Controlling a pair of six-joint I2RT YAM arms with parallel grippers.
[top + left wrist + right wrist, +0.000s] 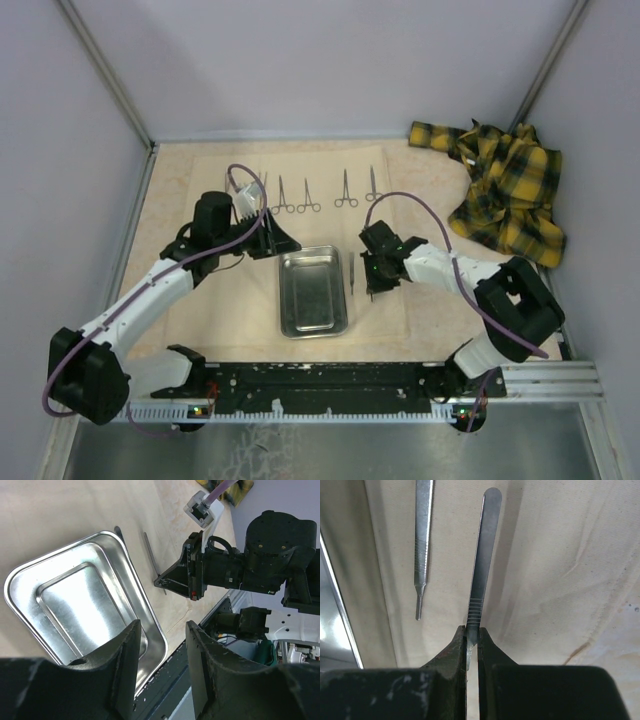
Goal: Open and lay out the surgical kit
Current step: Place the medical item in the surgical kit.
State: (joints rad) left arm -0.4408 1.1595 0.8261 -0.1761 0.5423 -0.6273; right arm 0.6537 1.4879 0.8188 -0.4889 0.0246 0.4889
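Note:
The pale beige cloth wrap [225, 305] lies spread flat with the shiny steel tray [312, 292] empty at its middle. Several forceps [308, 196] lie in a row at the back. My right gripper [371, 288] is shut on a flat metal handle [482, 565], held low over the cloth [560, 555] right of the tray. A thin instrument [422, 545] lies beside it, next to the tray's right rim [351, 272]. My left gripper [285, 243] is open and empty above the tray's back left corner; its jaws [162, 665] stand partly apart over the tray [75, 595].
A yellow-and-black plaid cloth [505, 190] is heaped at the back right, off the beige wrap. A black rail [320, 378] runs along the near edge. Grey walls close in the table on the left, back and right.

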